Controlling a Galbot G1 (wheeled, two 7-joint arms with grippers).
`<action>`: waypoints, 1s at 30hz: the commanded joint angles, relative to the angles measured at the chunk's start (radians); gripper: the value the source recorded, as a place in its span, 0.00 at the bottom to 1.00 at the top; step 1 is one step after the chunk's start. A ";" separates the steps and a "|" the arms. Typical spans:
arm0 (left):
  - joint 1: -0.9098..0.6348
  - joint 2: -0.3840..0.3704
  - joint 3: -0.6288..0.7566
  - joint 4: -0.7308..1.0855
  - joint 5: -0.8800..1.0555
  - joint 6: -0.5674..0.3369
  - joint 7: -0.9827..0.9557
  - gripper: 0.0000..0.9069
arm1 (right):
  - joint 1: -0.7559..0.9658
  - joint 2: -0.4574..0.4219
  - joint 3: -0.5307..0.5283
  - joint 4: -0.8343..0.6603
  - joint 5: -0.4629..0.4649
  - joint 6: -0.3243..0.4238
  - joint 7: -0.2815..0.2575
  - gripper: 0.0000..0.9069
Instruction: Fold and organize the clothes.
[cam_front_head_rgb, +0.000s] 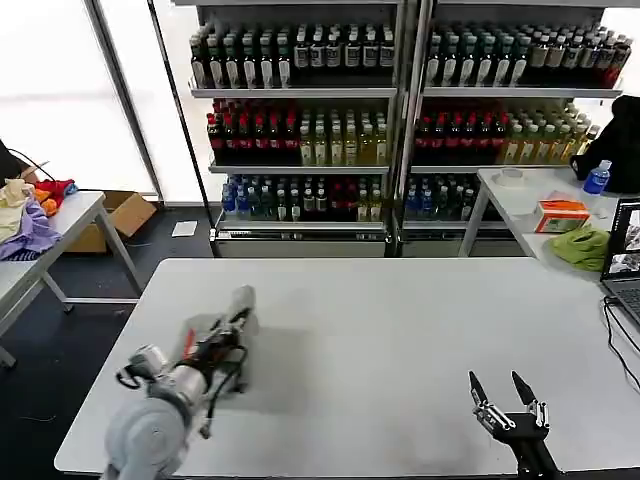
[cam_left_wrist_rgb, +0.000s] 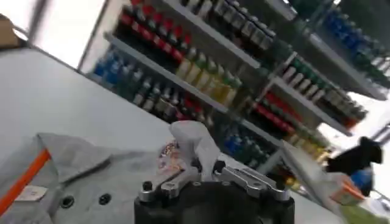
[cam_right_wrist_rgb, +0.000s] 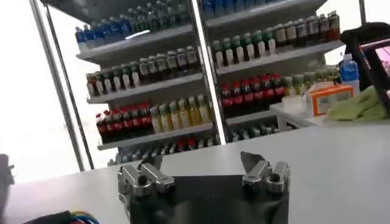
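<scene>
Our left gripper pinches a fold of the grey polo on the table's left side, folding seemingly barely begun, while our right gripper waits open and empty.

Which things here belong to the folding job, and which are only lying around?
Job:
- light grey polo shirt with orange collar lining, gripped by the left tool
- right tool, open, idle above the white table

Lying about:
- lime-green cloth
- orange box
- blue bottle
- laptop
</scene>
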 joint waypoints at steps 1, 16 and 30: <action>-0.184 -0.176 0.310 0.047 -0.191 0.039 -0.096 1.00 | -0.007 0.000 -0.031 0.040 -0.041 -0.134 0.062 1.00; -0.039 -0.085 0.078 -0.148 -0.202 0.026 -0.008 1.00 | 0.185 -0.061 -0.217 0.050 0.032 -0.308 0.150 1.00; 0.203 -0.032 -0.204 -0.137 0.026 -0.039 0.178 1.00 | 0.592 -0.041 -0.494 -0.224 0.150 -0.465 0.313 1.00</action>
